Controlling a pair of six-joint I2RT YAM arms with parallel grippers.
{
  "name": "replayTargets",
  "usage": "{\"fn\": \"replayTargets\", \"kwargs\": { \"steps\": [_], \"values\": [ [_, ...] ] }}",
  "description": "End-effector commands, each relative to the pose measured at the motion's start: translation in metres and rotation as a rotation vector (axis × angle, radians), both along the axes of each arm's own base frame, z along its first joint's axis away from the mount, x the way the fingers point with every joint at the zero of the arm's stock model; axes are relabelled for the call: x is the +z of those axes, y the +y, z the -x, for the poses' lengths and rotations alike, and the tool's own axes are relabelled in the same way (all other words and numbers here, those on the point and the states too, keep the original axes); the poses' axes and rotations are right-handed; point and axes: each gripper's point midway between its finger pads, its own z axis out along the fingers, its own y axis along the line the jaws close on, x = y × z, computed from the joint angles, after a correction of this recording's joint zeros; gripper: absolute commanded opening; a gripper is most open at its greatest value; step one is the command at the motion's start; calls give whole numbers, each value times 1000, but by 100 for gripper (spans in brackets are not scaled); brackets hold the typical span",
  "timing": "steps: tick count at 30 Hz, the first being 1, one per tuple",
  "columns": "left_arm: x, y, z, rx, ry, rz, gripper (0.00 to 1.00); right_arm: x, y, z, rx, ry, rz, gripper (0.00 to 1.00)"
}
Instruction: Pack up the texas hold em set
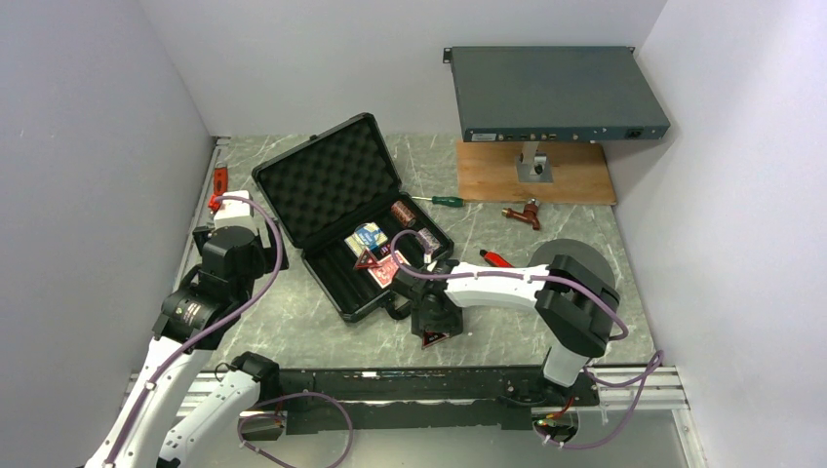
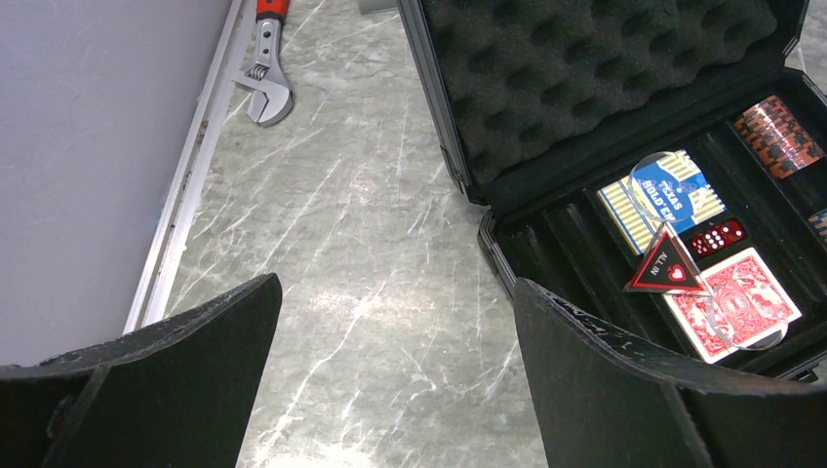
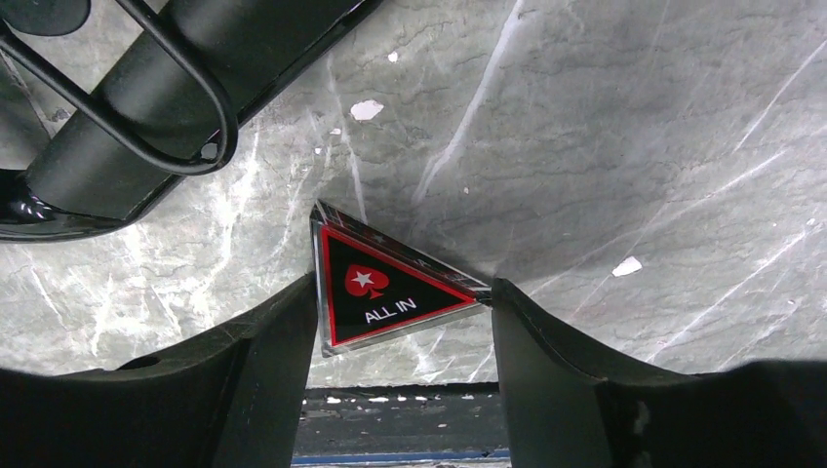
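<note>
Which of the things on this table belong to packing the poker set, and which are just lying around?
Poker set: black case, blue deck, red deck, dice, chip roll, All In token between the right fingers.
Lying about: grey rack box, wooden board, green screwdriver, red-handled wrench.

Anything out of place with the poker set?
One ALL IN token is outside the case, near the table's front edge, between the fingers of the right end effector. A second token sits askew across the card decks inside.

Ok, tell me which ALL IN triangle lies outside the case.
The one on the table between the fingers of the right gripper. The other triangle lies inside the case, on the red deck.
</note>
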Motion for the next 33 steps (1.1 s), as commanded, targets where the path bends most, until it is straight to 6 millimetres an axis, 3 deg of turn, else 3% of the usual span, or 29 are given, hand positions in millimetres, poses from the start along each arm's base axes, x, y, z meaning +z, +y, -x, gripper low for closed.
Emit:
{"fn": "replayTargets", "kwargs": {
  "steps": [1,8,11,23,33],
  "values": [
    [9,0,-4,13,-33,15,95,-6,-11,-1,18,-22,81,40],
    [9,1,-4,13,-36,16,95,12,-1,-8,106,-102,59,7],
    [10,1,-3,13,-38,17,95,23,8,-11,184,-133,2,0],
    [10,1,-3,16,-41,18,95,76,27,-28,431,-264,-93,0],
    [10,2,-2,21,-36,18,95,125,37,-68,529,-409,-60,0]
  ]
}}
